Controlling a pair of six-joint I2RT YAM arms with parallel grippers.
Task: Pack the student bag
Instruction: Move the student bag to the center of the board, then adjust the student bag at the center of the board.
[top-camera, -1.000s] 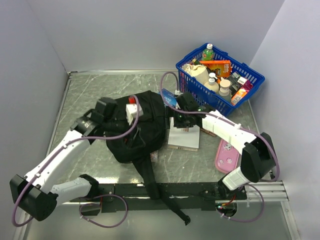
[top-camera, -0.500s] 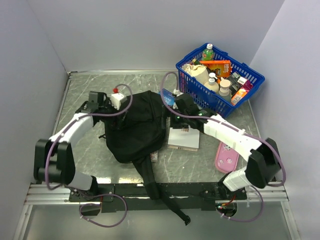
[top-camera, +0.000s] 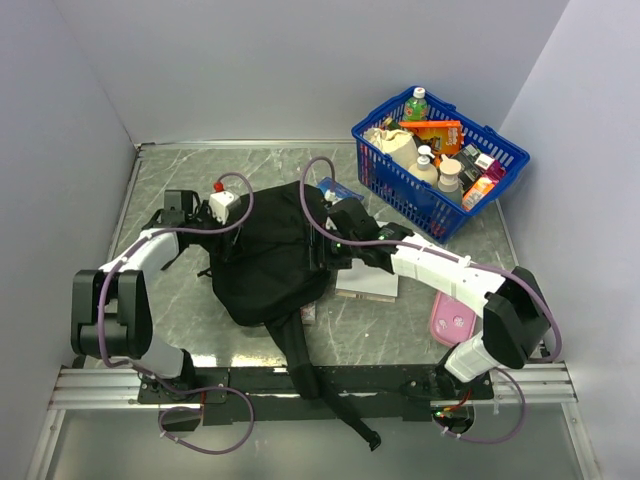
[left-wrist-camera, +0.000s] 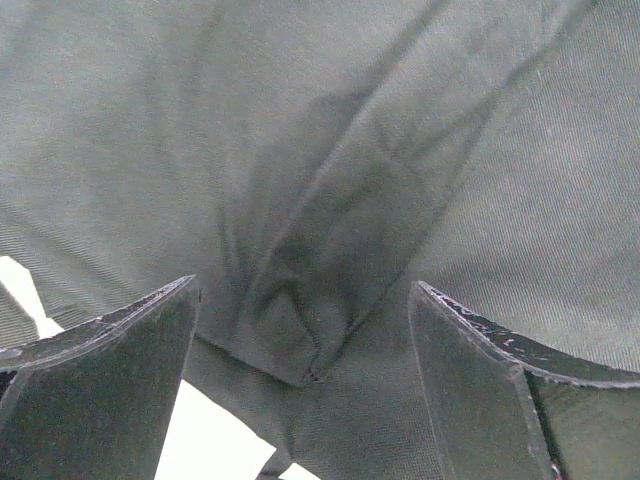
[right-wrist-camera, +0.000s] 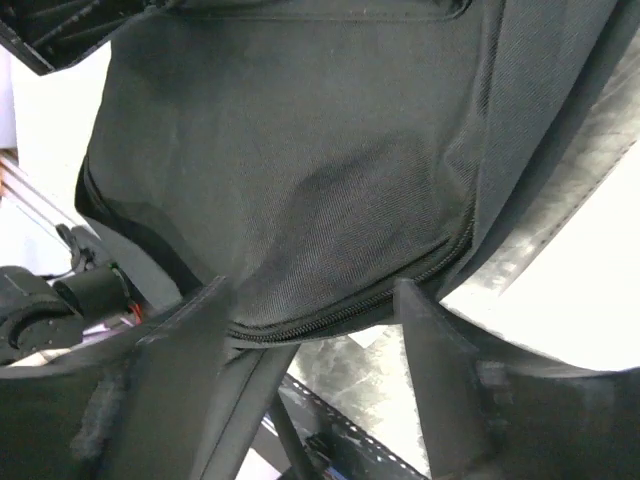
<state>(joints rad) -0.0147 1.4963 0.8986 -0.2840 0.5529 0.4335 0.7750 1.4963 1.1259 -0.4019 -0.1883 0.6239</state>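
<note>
We see one large, soft black woven-fabric backpack (top-camera: 270, 262) slumped in the middle of the grey-green marbled table (top-camera: 170, 180), its long straps (top-camera: 289, 345) running toward the near edge. Up close the cloth shows a fine twill weave, creased into a soft fold, with a curved zip line (right-wrist-camera: 350, 312) along one seam.

Two arms reach in low, one from each side. The left gripper (left-wrist-camera: 302, 290) sits at the bag's left flank, its dark wedge-shaped fingers spread wide around the fold and pinching nothing. The right gripper (right-wrist-camera: 310, 290) sits at the right flank, jaws parted, straddling the zipped seam without clamping it.

Beside the bag lies one flat white book (top-camera: 368, 282). Further right are one glossy pink oval case (top-camera: 452, 318) and one blue plastic mesh basket (top-camera: 505, 172) crowded with bottles and packets.
</note>
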